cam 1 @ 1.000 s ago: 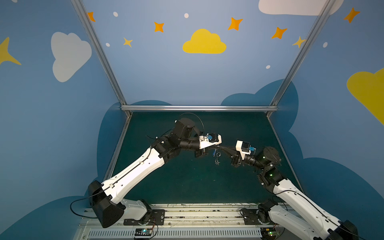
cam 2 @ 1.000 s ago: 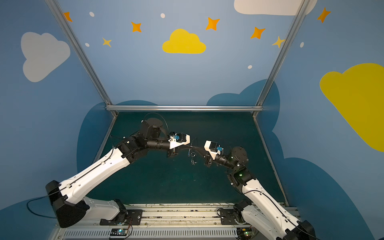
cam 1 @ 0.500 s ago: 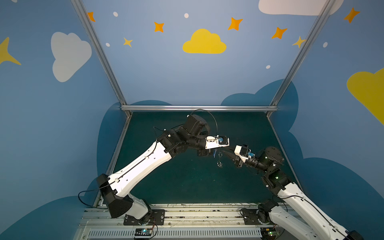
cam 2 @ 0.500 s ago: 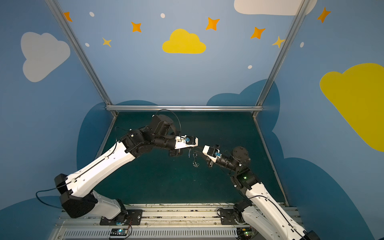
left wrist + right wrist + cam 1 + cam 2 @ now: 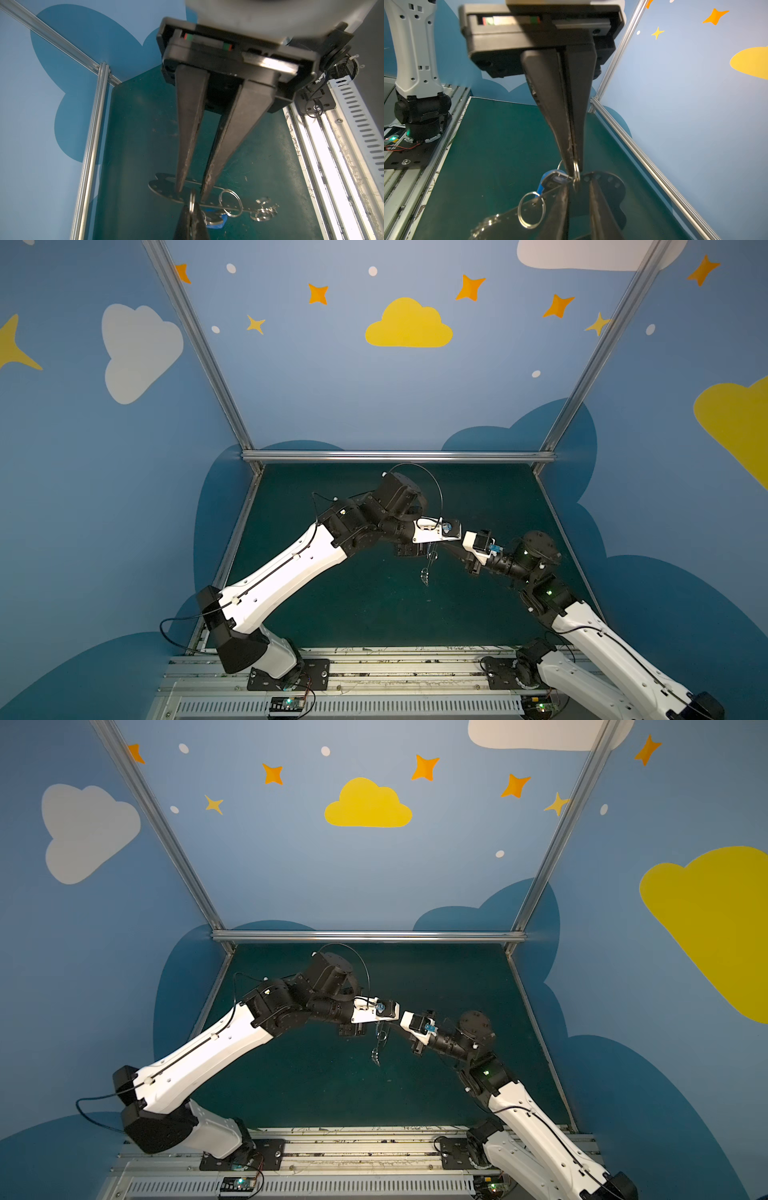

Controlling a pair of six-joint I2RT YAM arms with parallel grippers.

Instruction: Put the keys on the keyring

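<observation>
The keyring [image 5: 164, 187], a flat grey plate with a row of edge holes, is held clear of the green mat [image 5: 133, 145]. It is left unclamped by the parted fingers of the left gripper [image 5: 192, 193]. Directly opposite those fingertips the right gripper [image 5: 574, 169] is set tip to tip, its fingers narrowed almost together. A silver split ring [image 5: 576, 168] is pinched edge-on between them. The blue-headed key [image 5: 548, 181] is hung on that ring, just beside the right fingertips and close against the plate. Whether the ring is passed through an edge hole cannot be told. A larger split ring [image 5: 531, 209] and a cluster of small rings [image 5: 264, 209] are seen dangling farther along the plate.
</observation>
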